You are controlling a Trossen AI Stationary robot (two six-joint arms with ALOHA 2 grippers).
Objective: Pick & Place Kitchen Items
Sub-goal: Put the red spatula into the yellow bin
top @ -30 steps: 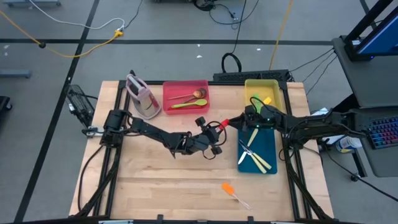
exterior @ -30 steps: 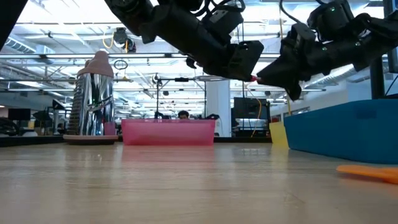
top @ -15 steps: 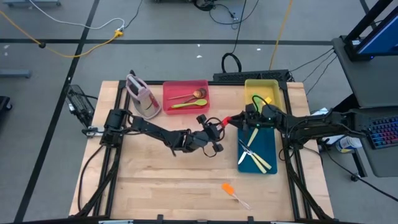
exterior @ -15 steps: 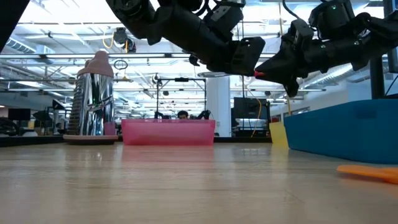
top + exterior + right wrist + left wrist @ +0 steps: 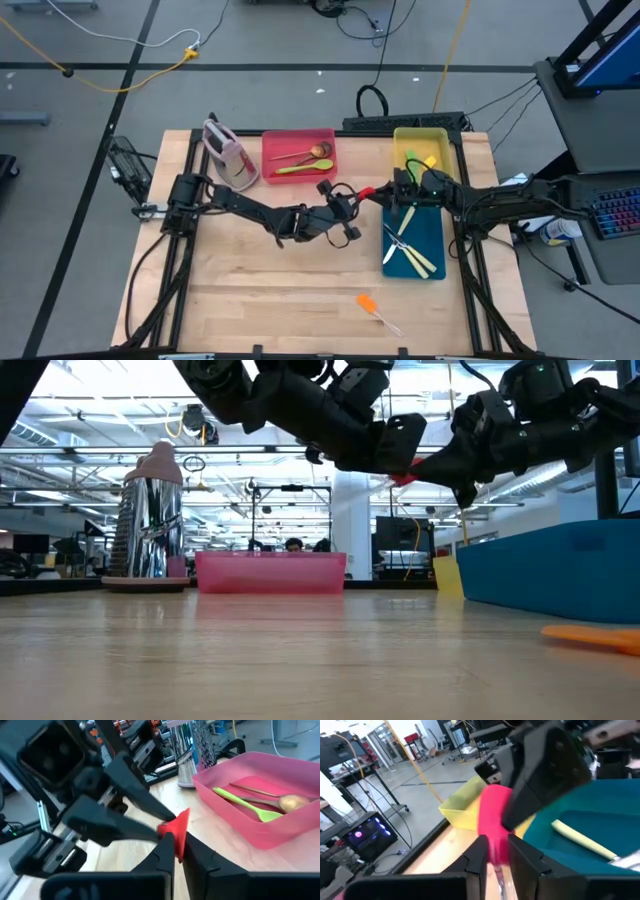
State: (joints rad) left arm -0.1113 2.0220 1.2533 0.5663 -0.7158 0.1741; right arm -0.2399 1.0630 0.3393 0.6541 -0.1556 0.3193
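A spatula with a red head (image 5: 368,191) and a clear handle hangs in the air between my two grippers, above the table's middle. My left gripper (image 5: 350,213) is shut on it from the left. My right gripper (image 5: 387,193) meets it from the right, shut on its head, beside the blue tray. In the low view the red head (image 5: 405,468) shows between the two dark grippers. An orange-headed spatula (image 5: 372,307) lies flat on the table near the front edge. My left gripper pinches the spatula between its two fingers where the red head meets the clear handle (image 5: 496,854). The fingers come about level from the table's left. The spatula is clear of the table, head pointing toward the right gripper. My right gripper pinches the red head's free end (image 5: 176,829) between its two fingertips. The fingers come about level from the table's right. The head is well above the table.
A red tray (image 5: 298,155) at the back holds a wooden and a green spoon. A yellow tray (image 5: 422,150) and a blue tray (image 5: 415,240) with cream-handled knives stand at the right. A pink-and-grey container (image 5: 228,155) stands at the back left.
My left gripper has carried the red spatula a little up and toward my right gripper. The two grippers have drawn closer, and the red head now sits between the right gripper's fingers.
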